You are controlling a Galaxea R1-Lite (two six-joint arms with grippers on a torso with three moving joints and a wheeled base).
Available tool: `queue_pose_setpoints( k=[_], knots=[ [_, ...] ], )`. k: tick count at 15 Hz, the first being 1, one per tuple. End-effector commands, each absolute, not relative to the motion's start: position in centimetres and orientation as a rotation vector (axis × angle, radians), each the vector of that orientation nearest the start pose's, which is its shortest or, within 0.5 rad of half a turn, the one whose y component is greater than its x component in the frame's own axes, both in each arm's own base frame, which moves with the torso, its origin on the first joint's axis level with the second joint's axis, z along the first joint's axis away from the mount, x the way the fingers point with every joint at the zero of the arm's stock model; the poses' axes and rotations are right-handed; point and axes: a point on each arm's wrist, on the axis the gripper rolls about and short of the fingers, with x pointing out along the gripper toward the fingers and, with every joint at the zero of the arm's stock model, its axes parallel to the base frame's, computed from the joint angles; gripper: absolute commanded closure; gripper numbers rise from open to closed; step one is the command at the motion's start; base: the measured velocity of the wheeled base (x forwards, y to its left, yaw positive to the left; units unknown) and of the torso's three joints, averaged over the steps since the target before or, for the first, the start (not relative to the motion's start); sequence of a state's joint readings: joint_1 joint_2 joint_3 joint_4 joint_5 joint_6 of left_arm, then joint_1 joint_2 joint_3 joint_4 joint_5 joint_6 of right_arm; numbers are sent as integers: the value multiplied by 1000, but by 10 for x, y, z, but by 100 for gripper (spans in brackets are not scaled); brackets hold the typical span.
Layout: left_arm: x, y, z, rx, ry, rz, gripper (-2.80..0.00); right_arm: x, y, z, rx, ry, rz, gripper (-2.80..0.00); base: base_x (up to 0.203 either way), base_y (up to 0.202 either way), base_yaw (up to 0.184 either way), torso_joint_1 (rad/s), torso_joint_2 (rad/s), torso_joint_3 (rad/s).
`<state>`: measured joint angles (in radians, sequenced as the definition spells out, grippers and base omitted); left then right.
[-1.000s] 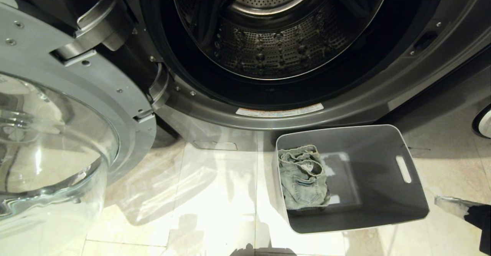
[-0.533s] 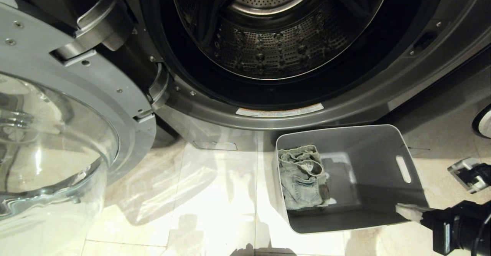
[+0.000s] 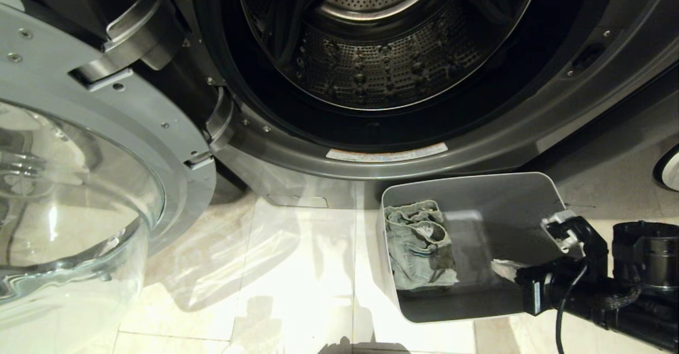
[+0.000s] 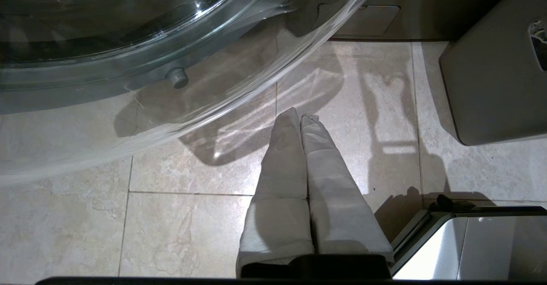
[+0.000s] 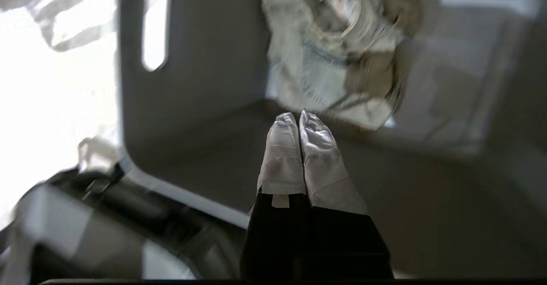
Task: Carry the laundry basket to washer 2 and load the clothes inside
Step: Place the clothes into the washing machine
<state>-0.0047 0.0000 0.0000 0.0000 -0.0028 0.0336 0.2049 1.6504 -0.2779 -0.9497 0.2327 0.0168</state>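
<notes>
Head view: the robot is looking down at an open front-loading washer (image 3: pixel 371 51) with a perforated steel drum, its round glass door (image 3: pixel 79 195) swung out to the robot's left over a pale beige tiled floor (image 3: pixel 276 269).
Basket: the grey plastic rectangular laundry basket (image 3: pixel 477 192) with rounded corners is sitting on the tiles right in front of the washer, below the door opening and a bit to the robot's right.
Clothes: the small crumpled garment of pale blue-grey denim (image 3: pixel 419 245) is lying inside the basket, bunched against the wall on the robot's left. Not in the drum yet.
Right gripper: the right gripper (image 3: pixel 504 269), white-wrapped fingers on a black arm, is reaching over the basket's right rim and pointing at the denim. In the right wrist view its fingers (image 5: pixel 282 157) are pressed together, tips just short of the garment (image 5: pixel 337 50), and it's gripping nothing.
Left gripper: the left gripper (image 4: pixel 301 116) is hanging parked above the floor near the glass door's edge, fingers also squeezed together with nothing between them; the basket's outer wall (image 4: pixel 491 88) is showing off to one side.
</notes>
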Motion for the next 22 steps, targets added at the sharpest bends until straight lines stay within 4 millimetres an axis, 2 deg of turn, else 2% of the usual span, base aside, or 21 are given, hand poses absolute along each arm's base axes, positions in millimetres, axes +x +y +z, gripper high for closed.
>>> queue_pose_setpoints(
  k=[1,6,9,11,15,19,22],
  knots=[
    [-23,0,75,34,-2,-8,0,244,56,69,17,450,401,0,0,0,0,0,0,0],
    [-23,0,75,34,-2,-8,0,295,59,60,35,425,306,0,0,0,0,0,0,0],
    [-23,0,75,35,-2,-8,0,319,59,51,18,492,229,0,0,0,0,0,0,0],
    [-23,0,75,34,-2,-8,0,325,58,45,-7,561,145,0,0,0,0,0,0,0],
    [-23,0,75,34,-2,-8,0,327,58,46,-4,557,133,0,0,0,0,0,0,0],
    [-23,0,75,34,-2,-8,0,332,63,58,74,432,295,0,0,0,0,0,0,0],
    [-23,0,75,35,-2,-8,0,338,64,48,75,450,304,0,0,0,0,0,0,0]
  ],
)
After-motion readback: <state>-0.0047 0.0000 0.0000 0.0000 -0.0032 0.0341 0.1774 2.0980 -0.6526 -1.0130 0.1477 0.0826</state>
